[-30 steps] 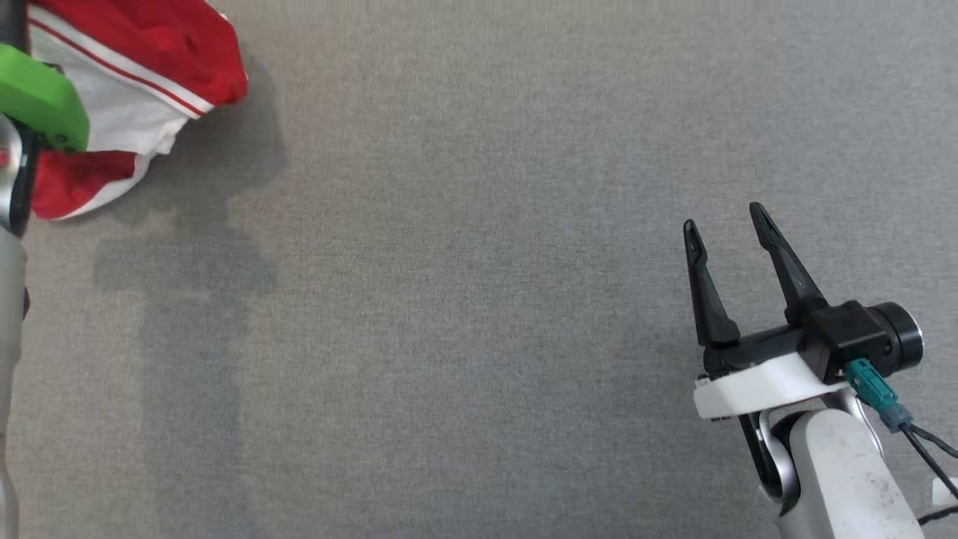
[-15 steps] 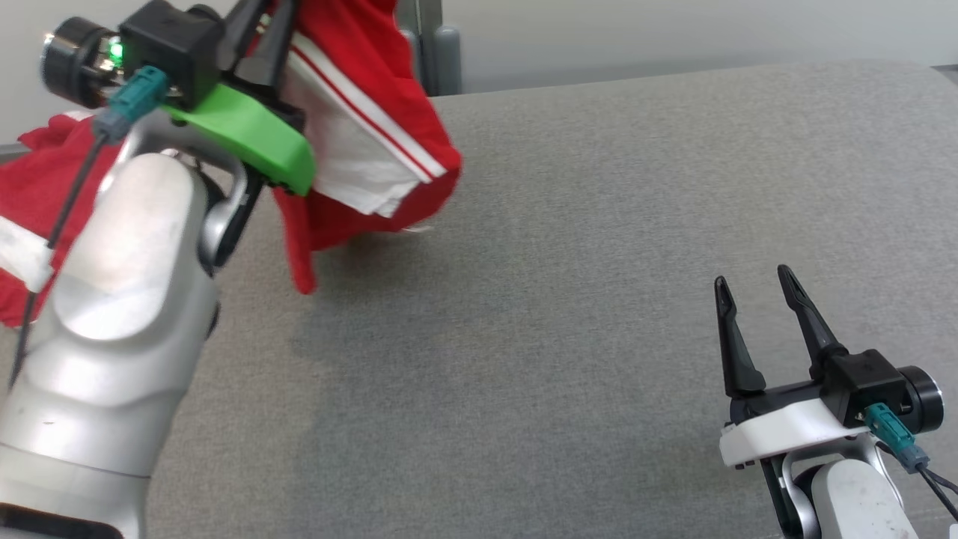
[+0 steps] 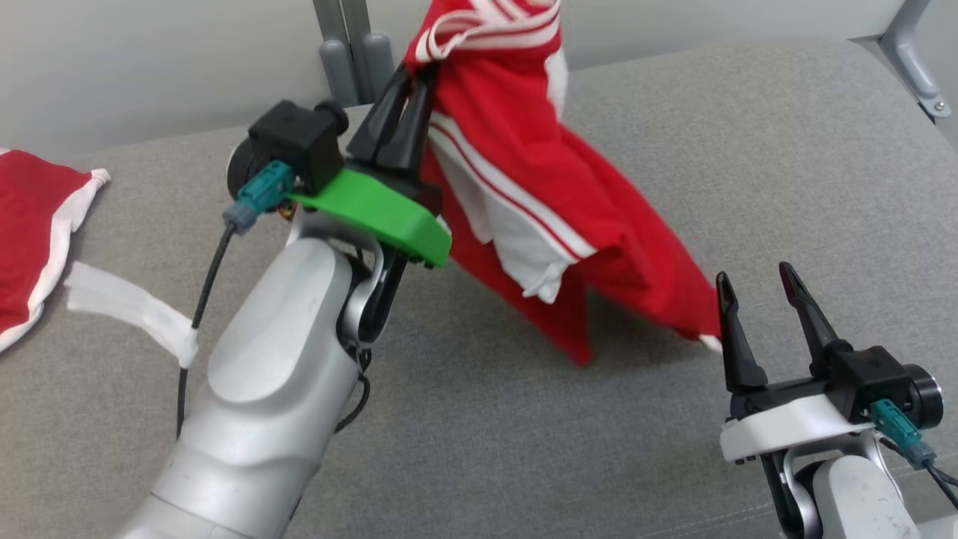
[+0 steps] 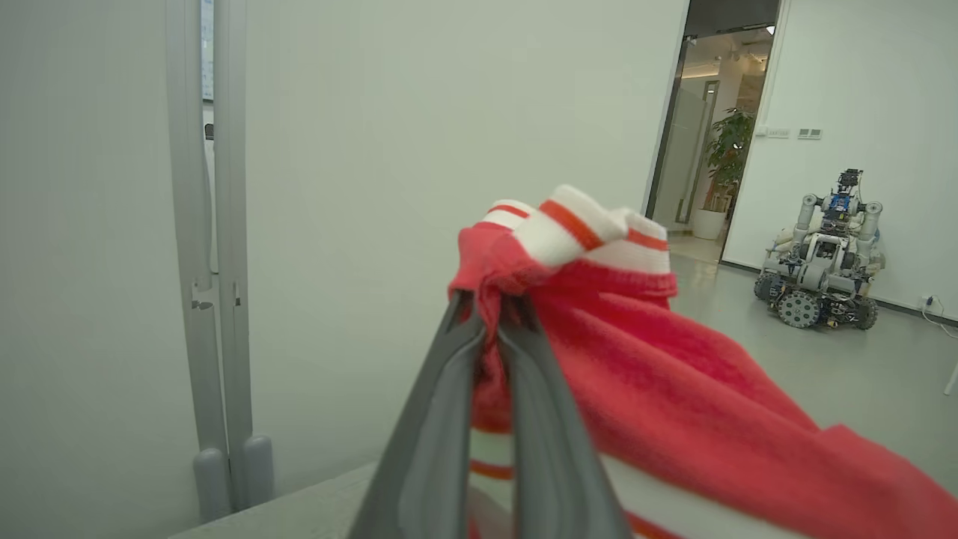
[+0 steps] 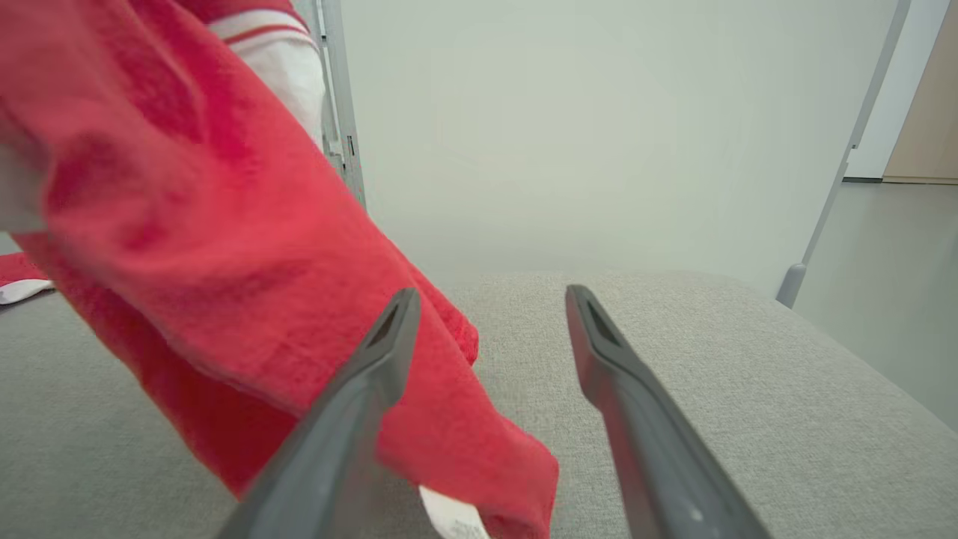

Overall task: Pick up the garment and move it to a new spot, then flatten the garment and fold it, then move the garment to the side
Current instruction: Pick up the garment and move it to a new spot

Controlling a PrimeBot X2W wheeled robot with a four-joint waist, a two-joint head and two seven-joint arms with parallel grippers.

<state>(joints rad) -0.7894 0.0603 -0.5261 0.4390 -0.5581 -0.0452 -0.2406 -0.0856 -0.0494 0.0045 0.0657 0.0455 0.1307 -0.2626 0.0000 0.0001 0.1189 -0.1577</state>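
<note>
While left gripper (image 3: 413,75) pinches red-white garment (image 3: 524,165) by striped ribbed edge, cloth hangs down to grey fabric surface (image 3: 786,150). Right gripper (image 3: 752,278) spread, empty, just beside hem. White wall (image 4: 389,150) behind; wheeled robot (image 4: 822,258) near doorway.

The grey, fabric-covered worktop (image 3: 524,434) has a rounded far edge. A red cloth (image 3: 22,224) with white trim lies flat on it at the left edge. A white strip (image 3: 127,311) is fixed to the left arm's cable. Well to the right of the cloth, the lowest corner of the hanging garment (image 3: 524,187) reaches down to the surface; whether it touches is unclear.
</note>
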